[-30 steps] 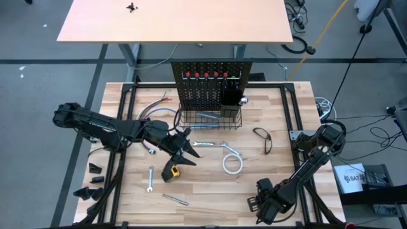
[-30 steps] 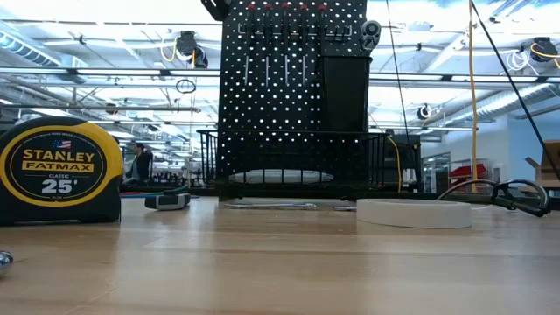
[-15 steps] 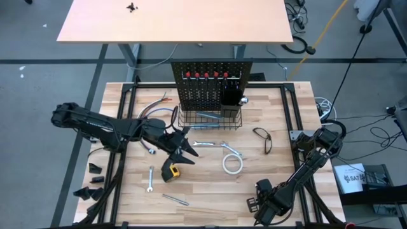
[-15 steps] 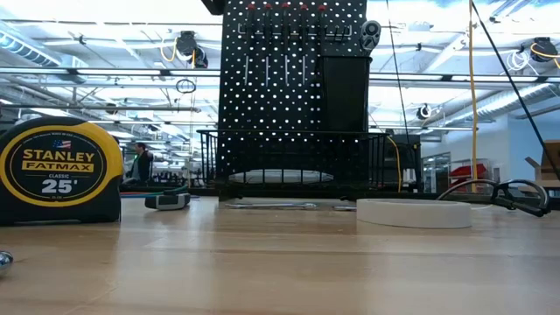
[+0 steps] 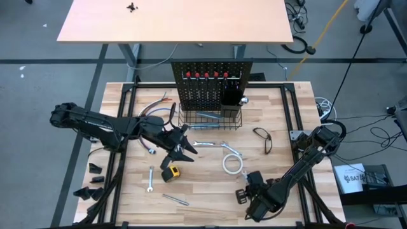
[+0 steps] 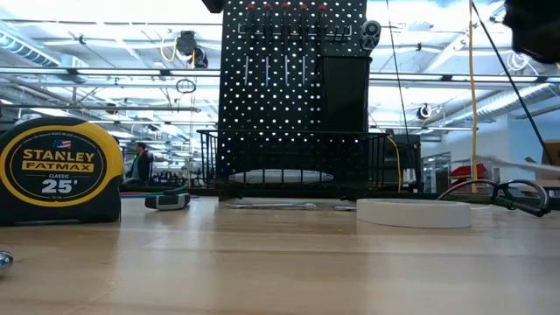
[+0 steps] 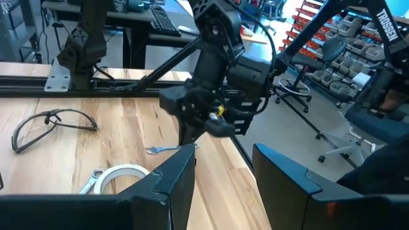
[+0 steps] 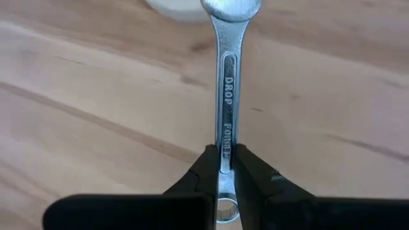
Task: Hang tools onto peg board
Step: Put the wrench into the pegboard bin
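1. Since the wrench (image 8: 225,96) is pinched across its narrow shank, we judge the right pincer (image 8: 223,167) has clamped it edge-on so the ring end stays free for a hook; in the right wrist view its far open end sits just short of the white tape roll (image 8: 179,6).
2. From above, we see that right pincer (image 5: 243,193) near the front right of the tabletop (image 5: 210,197), well apart from the peg board (image 5: 211,83) standing upright at the far middle with its wire basket (image 5: 210,119) along the base.
3. We take the carry toward the board as the step at hand; the tape roll (image 5: 233,163) lies between wrench and board, so the lift should clear it.
4. Our left pincer (image 5: 180,147) hovers left of centre above the yellow tape measure (image 5: 172,172), fingers parted and holding nothing, likely waiting its turn.
5. Other tools lie loose: a wrench (image 5: 150,179) at near left and safety glasses (image 5: 263,138) at right.
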